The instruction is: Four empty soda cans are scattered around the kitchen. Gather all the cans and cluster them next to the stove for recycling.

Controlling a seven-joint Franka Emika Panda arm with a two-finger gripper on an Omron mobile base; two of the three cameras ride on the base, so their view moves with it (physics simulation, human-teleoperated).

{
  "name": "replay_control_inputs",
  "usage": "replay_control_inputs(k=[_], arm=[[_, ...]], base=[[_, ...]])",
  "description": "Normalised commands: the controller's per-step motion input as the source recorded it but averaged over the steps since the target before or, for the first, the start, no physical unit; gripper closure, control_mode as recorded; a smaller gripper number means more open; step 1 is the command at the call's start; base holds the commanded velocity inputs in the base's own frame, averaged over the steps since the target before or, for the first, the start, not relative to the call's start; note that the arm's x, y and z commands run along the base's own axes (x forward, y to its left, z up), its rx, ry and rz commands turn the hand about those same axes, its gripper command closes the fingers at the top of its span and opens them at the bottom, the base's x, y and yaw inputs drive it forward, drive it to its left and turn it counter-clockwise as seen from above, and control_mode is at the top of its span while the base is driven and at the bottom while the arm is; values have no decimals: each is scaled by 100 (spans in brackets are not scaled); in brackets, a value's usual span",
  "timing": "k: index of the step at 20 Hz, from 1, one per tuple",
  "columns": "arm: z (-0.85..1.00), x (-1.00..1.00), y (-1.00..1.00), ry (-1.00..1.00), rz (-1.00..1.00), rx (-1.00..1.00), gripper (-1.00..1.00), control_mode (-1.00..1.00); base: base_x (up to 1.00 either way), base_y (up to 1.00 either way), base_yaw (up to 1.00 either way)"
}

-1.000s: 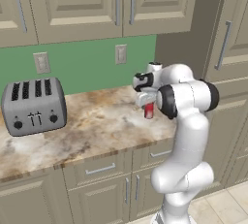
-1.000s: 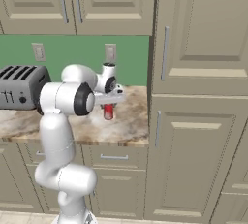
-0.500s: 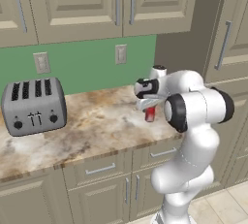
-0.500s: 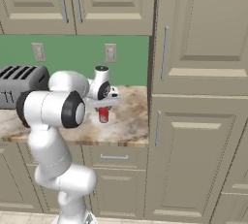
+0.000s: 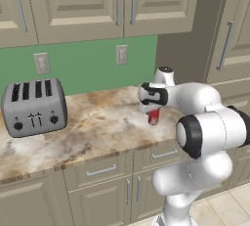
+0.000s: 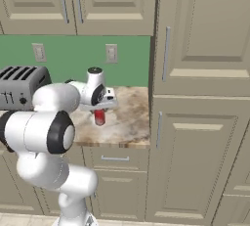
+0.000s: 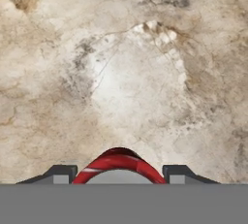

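Observation:
A small red soda can (image 5: 154, 117) hangs upright just above the tan marbled counter (image 5: 102, 122), near its right end. My gripper (image 5: 152, 110) points down and is shut on the can's upper part. From the right base view the can (image 6: 99, 117) shows below the white hand, with the gripper (image 6: 100, 110) closed around it. In the hand view the can's red rim (image 7: 118, 166) sits between the two dark fingertips (image 7: 60, 172), with bare counter stone (image 7: 126, 72) beneath. The stove is out of view.
A grey slotted toaster (image 5: 34, 107) stands on the counter's left part. A tall beige cabinet (image 6: 200, 102) walls off the counter's right end. Upper cabinets (image 5: 97, 5) hang above the green backsplash with its outlets (image 5: 122, 54).
The arm has folded back toward the base, its elbow swinging nearer the cameras. The held can has come a little closer to the counter's front edge. The toaster has not moved.

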Motion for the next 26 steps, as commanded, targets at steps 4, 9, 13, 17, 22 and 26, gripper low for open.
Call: replay_control_inputs(k=[4, 9, 13, 17, 22, 26], arm=[[30, -41, 4, -3, -6, 0, 100, -100], [27, -41, 2, -1, -9, 0, 100, -100], [25, -44, 0, 0, -9, 0, 100, -100], [21, -49, 1, 0, -7, 3, 100, -100], [11, -57, 1, 0, 0, 4, 100, -100], [7, -54, 3, 0, 0, 1, 100, -100]], base=[[0, 0, 0], [0, 0, 0], [0, 0, 0], [0, 0, 0], [0, 0, 0], [0, 0, 0]])
